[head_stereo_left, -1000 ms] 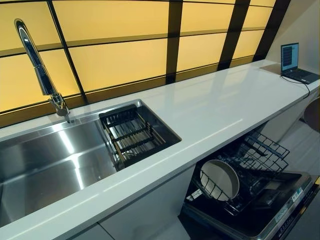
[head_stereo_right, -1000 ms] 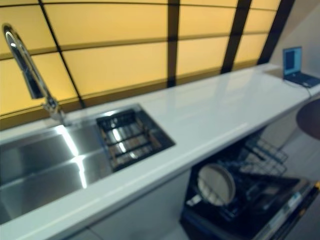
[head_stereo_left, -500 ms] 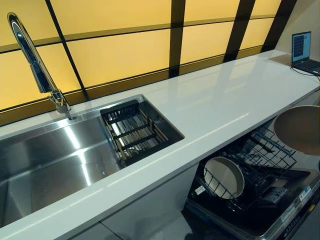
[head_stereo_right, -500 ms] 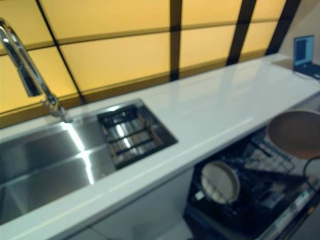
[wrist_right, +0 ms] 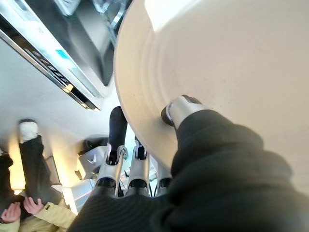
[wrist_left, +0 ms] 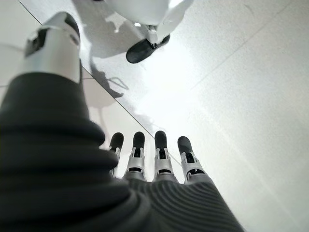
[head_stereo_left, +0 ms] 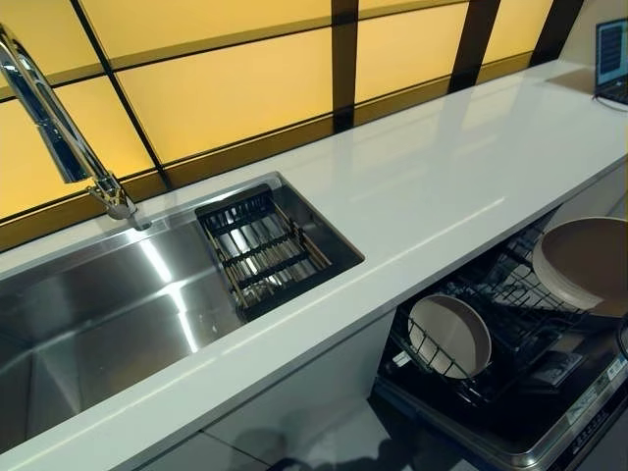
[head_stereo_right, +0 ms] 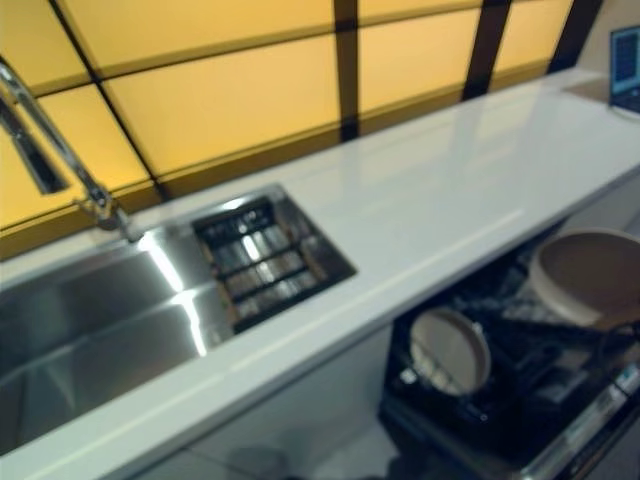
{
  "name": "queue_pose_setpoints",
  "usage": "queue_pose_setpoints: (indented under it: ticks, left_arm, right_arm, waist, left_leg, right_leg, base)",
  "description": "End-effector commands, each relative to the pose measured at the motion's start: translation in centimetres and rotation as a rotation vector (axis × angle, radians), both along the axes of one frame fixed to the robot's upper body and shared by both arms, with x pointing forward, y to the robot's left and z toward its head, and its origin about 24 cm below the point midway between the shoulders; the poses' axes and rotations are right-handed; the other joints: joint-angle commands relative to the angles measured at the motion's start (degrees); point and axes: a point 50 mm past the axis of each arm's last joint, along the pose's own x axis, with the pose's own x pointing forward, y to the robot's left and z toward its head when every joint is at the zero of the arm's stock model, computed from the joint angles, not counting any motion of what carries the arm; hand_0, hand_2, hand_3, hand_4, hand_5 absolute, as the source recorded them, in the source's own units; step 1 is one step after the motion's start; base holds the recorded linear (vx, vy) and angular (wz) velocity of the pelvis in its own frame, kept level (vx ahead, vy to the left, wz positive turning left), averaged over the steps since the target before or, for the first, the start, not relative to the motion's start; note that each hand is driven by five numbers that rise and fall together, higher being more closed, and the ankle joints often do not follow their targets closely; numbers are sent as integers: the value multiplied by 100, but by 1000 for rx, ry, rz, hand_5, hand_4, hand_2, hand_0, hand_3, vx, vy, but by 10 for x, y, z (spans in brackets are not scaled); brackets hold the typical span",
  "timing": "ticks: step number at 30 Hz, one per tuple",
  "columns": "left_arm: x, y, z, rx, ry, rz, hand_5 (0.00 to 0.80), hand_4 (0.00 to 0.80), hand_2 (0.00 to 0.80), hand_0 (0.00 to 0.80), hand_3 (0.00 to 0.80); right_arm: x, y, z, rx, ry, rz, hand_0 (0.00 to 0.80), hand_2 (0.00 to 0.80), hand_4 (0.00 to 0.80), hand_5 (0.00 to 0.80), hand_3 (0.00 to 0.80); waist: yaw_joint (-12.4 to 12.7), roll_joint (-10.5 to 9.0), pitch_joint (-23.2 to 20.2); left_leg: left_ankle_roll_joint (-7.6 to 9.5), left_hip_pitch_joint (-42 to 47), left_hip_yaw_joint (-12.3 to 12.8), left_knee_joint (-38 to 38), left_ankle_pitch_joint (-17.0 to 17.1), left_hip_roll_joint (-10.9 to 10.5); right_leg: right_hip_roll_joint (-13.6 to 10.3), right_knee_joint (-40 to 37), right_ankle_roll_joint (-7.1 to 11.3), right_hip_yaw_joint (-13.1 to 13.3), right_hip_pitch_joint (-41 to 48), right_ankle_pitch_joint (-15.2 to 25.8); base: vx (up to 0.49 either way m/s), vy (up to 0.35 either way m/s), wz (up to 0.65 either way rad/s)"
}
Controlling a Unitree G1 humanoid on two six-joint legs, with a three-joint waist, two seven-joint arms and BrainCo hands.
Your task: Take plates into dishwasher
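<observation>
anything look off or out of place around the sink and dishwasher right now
Nothing stands out. One plate stands upright in the open dishwasher's rack, the right hand holds a second plate above it, and the white counter shows no spills or damage.

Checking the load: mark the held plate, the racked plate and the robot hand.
held plate (head_stereo_left: pixel 587 263), left eye view, its face.
racked plate (head_stereo_left: pixel 451 335), left eye view, its centre.
right robot hand (wrist_right: pixel 181 108), right wrist view, its thumb.

— What's sitting on the white countertop (head_stereo_left: pixel 432 186)?
— A laptop (head_stereo_left: pixel 612 61) is resting at its far right end. A steel sink (head_stereo_left: pixel 118 314) is lying sunk into it at the left, holding a slatted drain basket (head_stereo_left: pixel 267 253), with a faucet (head_stereo_left: pixel 61 132) rising behind.
</observation>
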Motion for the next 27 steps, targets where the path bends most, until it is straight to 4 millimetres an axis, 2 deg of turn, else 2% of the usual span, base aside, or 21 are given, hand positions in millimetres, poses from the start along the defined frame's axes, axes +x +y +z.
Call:
queue_pose_setpoints:
  ticks: [1,11,27]
  left_arm:
    - [-5,23,7,76,16,-15,0,0,0,0,0]
    - [7,15,6,36,-37,-20,0,0,0,0,0]
    - [11,7,4,13,-53,-30,0,0,0,0,0]
  right_arm:
    - [7,3,3,-17,-49,-11,800,800,800,800,800]
    - [10,6,17,-50,-81,-7,800,800,800,800,800]
    - [20,14,32,-50,-115,41,800,800,800,800,800]
  waist:
    - [101,-398,-129]
    - [-28,-142,162]
    - [-90,68,314]
  left_leg:
    - [-60,-178,-310,-32,0,-127]
    - [-95,-365,-258,-32,59,-197]
    - [-152,-464,-176,-32,90,-238]
  right_leg:
    - [-455,4,674,-220,29,149]
    - [-510,4,664,-203,-191,181]
    - [-582,12,642,-259,-336,187]
  base:
    - [-123,16,-7]
    - [-63,24,-3]
    - [-15,7,-4]
